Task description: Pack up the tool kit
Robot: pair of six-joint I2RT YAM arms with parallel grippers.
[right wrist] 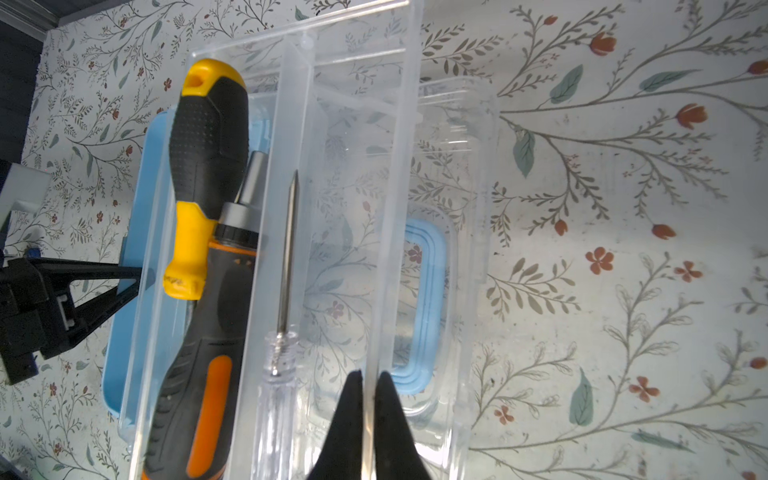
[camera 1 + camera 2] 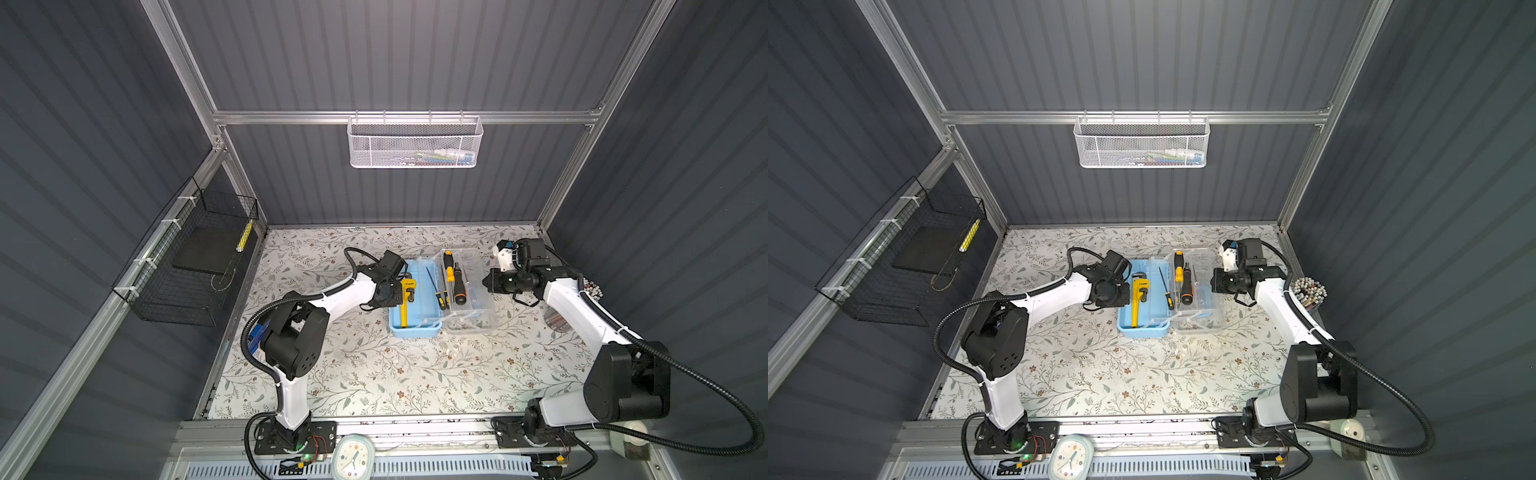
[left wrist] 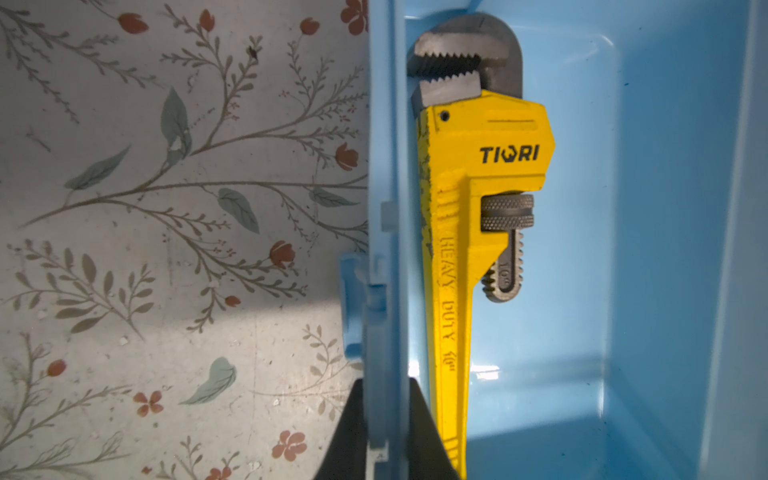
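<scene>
A black wire basket (image 2: pixel 187 266) hangs on the left wall, well apart from the work. The left gripper (image 3: pixel 384 399) is pinching the left long wall of the tool kit's blue case (image 2: pixel 415 331), with one finger outside and one inside. The inner finger is just beside the handle of the yellow pipe wrench (image 2: pixel 405 297), which lies in the case along that wall. The case sits toward the far middle of the table, between the two arms. A thin metal tool (image 2: pixel 432 280) lies further right in it.

A clear tray (image 2: pixel 478 266) overlaps the case's right edge. It holds a yellow-black screwdriver (image 2: pixel 449 270), an orange-black screwdriver (image 2: pixel 459 286) and a clear-handled screwdriver (image 1: pixel 286 270). The right gripper (image 1: pixel 370 382) is pressed together on the tray's right long wall. Beneath the tray the clear lid lies open, and its blue handle (image 1: pixel 432 291) shows through.

The wrench looks like heavy cast metal, so the thin plastic walls will probably flex under it. The tray seems light, slick and brittle, and its loose tools would likely roll if it tips. Mid-wall holds and a level carry look safest. Once the kit is shut, the handle is the place to take it.

The floral table covering (image 2: pixel 374 374) looks flat and smooth, so the case may slide on it. Dark ribbed panels in an aluminium frame enclose the space. A white mesh basket (image 2: pixel 415 143) hangs on the far wall, and a cup of pens (image 2: pixel 1308 291) stands at the right edge.
</scene>
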